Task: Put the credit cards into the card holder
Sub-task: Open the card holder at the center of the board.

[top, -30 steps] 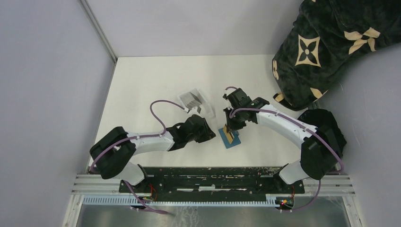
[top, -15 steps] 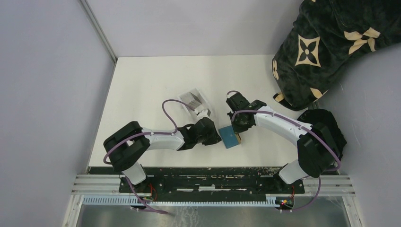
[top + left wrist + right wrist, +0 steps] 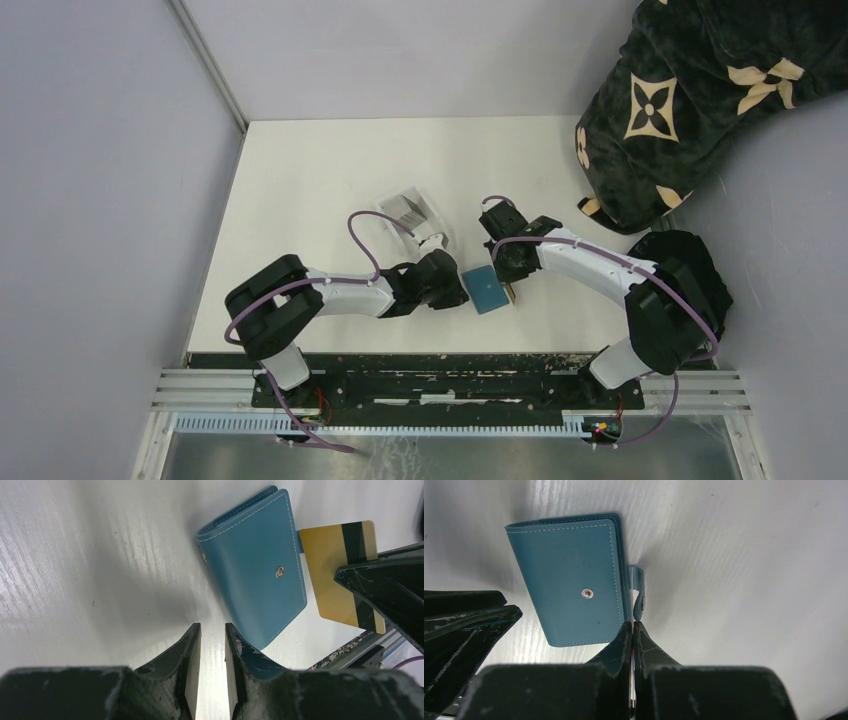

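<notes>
The card holder (image 3: 255, 565), a teal wallet, lies folded shut on the white table, snap stud up. Its snap tab (image 3: 638, 587) sticks out on the side facing my right gripper. A gold-yellow credit card (image 3: 332, 565) with a black stripe is pinched in my right gripper (image 3: 632, 626), its edge right beside the wallet's tab side. I cannot tell whether it reaches inside. My left gripper (image 3: 212, 635) sits low at the wallet's opposite edge, jaws slightly apart with only table between them. In the top view both grippers flank the card holder (image 3: 487, 290).
A clear plastic tray (image 3: 410, 212) holding greyish cards stands just behind the left arm's wrist. A black patterned fabric bundle (image 3: 700, 90) fills the back right corner. The table's near edge meets a metal rail (image 3: 450, 385).
The left arm reached right to the wallet's left edge. The gold card went from over the wallet to its right side. The right gripper dropped lower beside it.
</notes>
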Robot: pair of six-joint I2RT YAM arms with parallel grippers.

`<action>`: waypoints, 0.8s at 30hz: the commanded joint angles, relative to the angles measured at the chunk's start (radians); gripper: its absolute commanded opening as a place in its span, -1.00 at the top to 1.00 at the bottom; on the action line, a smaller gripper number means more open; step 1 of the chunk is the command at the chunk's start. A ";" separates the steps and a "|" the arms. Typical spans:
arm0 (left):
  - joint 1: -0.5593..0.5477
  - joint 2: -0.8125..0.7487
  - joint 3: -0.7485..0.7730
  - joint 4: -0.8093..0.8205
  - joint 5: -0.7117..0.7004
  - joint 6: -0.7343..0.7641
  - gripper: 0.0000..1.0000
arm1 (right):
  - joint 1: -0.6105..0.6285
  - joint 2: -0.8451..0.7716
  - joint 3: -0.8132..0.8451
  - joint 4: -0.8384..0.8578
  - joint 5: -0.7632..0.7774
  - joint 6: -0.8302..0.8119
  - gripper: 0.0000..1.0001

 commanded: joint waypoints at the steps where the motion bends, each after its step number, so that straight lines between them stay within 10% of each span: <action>1: -0.006 0.005 0.033 0.011 -0.030 0.047 0.38 | 0.002 -0.002 -0.024 0.058 -0.004 0.003 0.98; 24: -0.005 0.030 0.045 -0.016 -0.030 0.051 0.39 | -0.074 -0.121 -0.131 0.202 -0.115 0.043 0.98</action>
